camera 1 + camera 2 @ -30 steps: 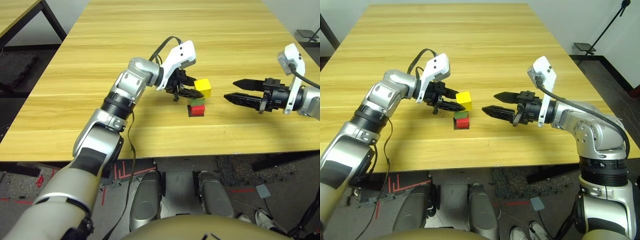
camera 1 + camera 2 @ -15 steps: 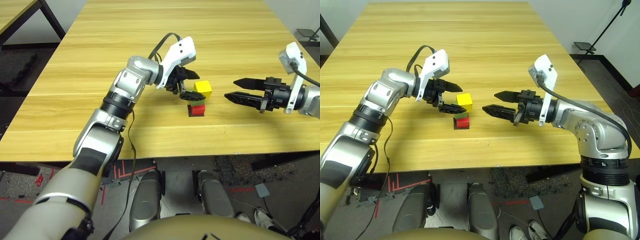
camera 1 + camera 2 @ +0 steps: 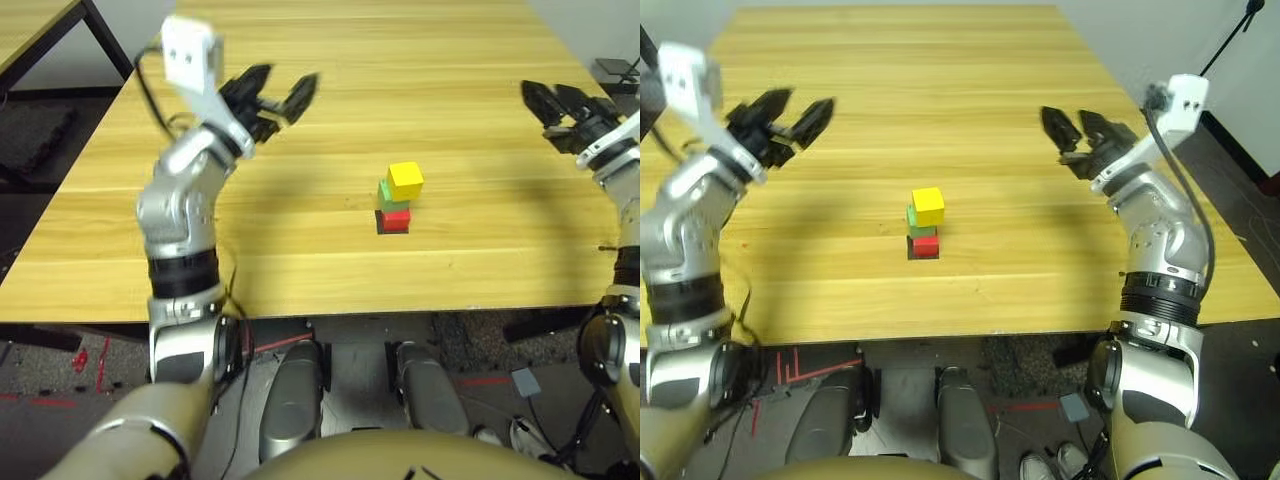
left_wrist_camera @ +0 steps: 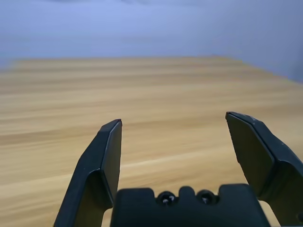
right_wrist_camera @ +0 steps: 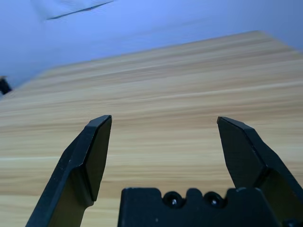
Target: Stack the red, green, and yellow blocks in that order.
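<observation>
The worktop (image 3: 300,250), a broad pale wooden surface, carried everything. Near its middle, toward the front edge, stood a single column of three cubes. The red block (image 3: 396,221) sat at the bottom on a flat black patch (image 3: 381,226), the green block (image 3: 389,194) lay on top of it, and the yellow block (image 3: 405,181) crowned the pile, turned a little and overhanging slightly toward the robot's right.

Judged from that arrangement, the task looked finished: red, green and yellow were stacked in the asked order, and nothing was touching the column. All that seemed left was for the stack to hold, the yellow block's slight overhang being the one doubtful spot.

The left end effector (image 3: 272,95) was raised well apart from the stack on the robot's left, its two black fingers spread wide and holding nothing; the left wrist view showed bare wood between them. The right end effector (image 3: 1072,124) was likewise lifted far to the right, fingers wide and empty, with bare worktop between them in the right wrist view.
</observation>
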{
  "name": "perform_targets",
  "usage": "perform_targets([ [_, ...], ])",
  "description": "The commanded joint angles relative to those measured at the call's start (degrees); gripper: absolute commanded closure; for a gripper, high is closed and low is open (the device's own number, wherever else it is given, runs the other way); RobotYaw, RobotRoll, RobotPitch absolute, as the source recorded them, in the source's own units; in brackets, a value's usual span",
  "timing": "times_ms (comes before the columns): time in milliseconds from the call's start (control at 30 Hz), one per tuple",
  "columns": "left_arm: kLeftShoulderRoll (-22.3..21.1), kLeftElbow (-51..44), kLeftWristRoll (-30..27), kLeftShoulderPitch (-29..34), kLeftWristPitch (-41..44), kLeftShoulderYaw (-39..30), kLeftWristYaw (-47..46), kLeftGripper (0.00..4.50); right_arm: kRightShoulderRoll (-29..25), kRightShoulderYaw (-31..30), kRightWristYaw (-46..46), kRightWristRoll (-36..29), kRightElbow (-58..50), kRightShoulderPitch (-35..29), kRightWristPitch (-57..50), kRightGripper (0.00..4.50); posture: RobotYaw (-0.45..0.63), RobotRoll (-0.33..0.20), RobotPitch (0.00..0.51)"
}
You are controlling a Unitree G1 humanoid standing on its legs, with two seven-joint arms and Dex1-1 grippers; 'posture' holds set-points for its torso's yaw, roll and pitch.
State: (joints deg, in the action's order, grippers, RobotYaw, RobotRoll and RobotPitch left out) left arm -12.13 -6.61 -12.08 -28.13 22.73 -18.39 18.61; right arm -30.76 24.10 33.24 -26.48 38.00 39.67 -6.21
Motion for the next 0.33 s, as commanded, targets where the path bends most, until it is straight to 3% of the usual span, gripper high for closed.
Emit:
perform_targets([
  [33,1.4,-0.6,5.1,8.1,-10.2,0.8,-5.8,0.03,-1.9,1.7,0.1,3.0,12.4,0.8,12.2,0.00,0.16,-0.155,0.091],
  [333,5.4,2.9,10.0,19.3,-22.4,5.3,-12.5,0.03,-2.9,1.2,-1.6,6.6,26.5,0.9,23.9,0.00,0.13,-0.158,0.108],
])
